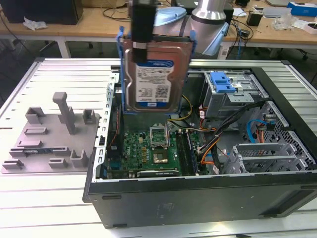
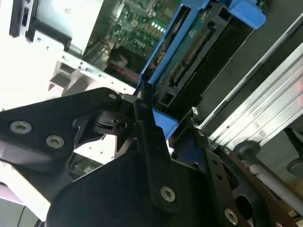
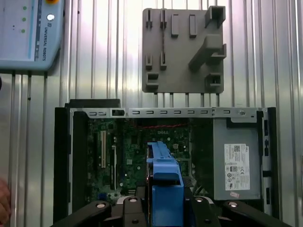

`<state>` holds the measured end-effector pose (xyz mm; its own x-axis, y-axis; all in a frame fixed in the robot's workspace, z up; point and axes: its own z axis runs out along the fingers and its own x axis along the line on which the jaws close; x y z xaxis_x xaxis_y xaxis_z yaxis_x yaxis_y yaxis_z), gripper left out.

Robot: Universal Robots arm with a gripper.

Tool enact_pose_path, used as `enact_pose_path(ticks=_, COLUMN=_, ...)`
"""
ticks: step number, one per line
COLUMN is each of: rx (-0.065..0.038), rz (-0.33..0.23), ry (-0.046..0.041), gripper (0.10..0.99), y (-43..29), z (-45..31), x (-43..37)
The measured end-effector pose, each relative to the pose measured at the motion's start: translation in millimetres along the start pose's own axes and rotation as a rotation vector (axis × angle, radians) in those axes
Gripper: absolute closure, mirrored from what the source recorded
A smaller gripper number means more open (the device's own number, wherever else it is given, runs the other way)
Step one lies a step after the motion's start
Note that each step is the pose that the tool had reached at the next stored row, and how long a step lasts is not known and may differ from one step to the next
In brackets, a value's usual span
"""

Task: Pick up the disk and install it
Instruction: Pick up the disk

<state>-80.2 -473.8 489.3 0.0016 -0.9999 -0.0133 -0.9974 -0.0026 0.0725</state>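
Observation:
The disk [image 1: 156, 79] hangs upright above the open computer case [image 1: 198, 196], its blue-and-white label facing the exterior view and its light-blue bracket showing along both sides. My gripper [image 1: 142, 44] comes down from above and is shut on the disk's upper edge. The second wrist view has the black fingers [image 2: 151, 142] clamped on the bracket, with the disk [image 2: 189, 52] reaching away from them toward the case. In the first wrist view the bracket's blue edge [image 3: 163, 182] sits between the fingers, over the motherboard [image 3: 137, 146].
A grey fixture plate [image 1: 49, 139] with upright posts lies on the ribbed table at the exterior view's left. Inside the case are a drive bay with a blue latch [image 1: 221, 82], loose cables [image 1: 218, 144] and a grey box with a white sticker [image 3: 236, 161]. A control pendant [image 3: 28, 33] rests nearby.

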Motion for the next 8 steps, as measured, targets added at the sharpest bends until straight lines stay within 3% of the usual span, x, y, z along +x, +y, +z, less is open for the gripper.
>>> enact_pose_path(ticks=1, rx=0.0, rz=0.0, ry=-0.0003, gripper=0.718, y=-12.0, z=-0.7, x=1.7)
enact_pose_path(ticks=6, rx=0.0, rz=0.0, ry=-0.0013, gripper=0.718, y=-37.9, z=-2.3, x=5.3)
enact_pose_path(ticks=8, rx=0.0, rz=0.0, ry=-0.0027, gripper=0.718, y=-55.5, z=-3.4, x=7.6)
